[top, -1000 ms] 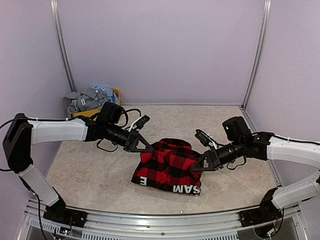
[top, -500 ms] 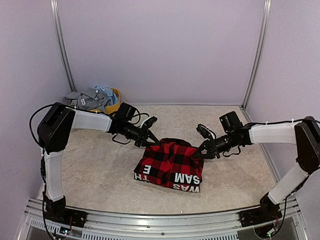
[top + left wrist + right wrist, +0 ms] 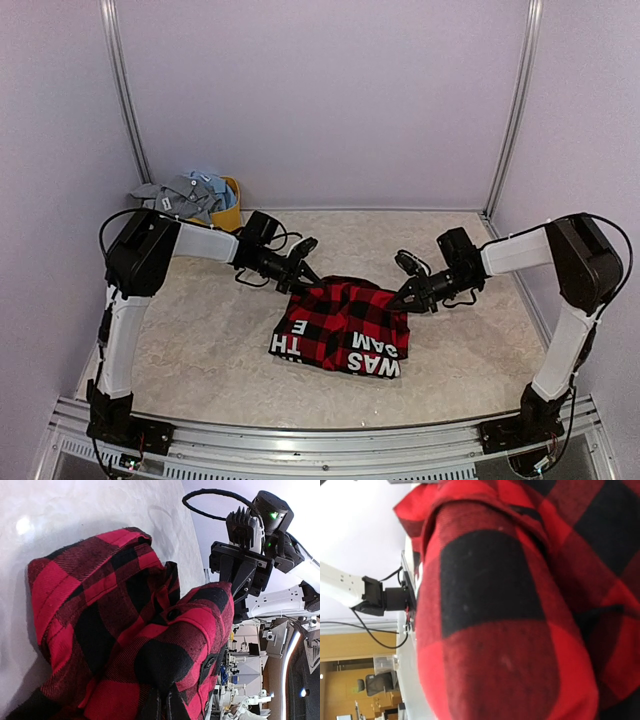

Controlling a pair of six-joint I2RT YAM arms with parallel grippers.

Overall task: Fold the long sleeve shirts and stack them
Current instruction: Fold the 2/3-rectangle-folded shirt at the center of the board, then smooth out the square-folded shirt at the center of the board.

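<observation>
A red-and-black check long sleeve shirt (image 3: 345, 325) lies folded mid-table, a black band with white letters along its near edge. My left gripper (image 3: 305, 283) is shut on the shirt's far left corner; in the left wrist view its dark fingertips (image 3: 163, 702) pinch the check cloth (image 3: 125, 625). My right gripper (image 3: 400, 302) sits at the far right corner. In the right wrist view the cloth (image 3: 510, 605) covers the fingers. More shirts, grey and pale blue (image 3: 185, 195), are heaped at the back left.
A yellow tub (image 3: 232, 212) stands under the heap of shirts in the back left corner. Pale walls and metal posts (image 3: 125, 90) close the table on three sides. Both arms stretch low across the table toward its middle.
Both arms have stretched farther out and come down, carrying the shirt's far corners away from the bases. The shirt now lies flatter, and more of the lettered band shows.
</observation>
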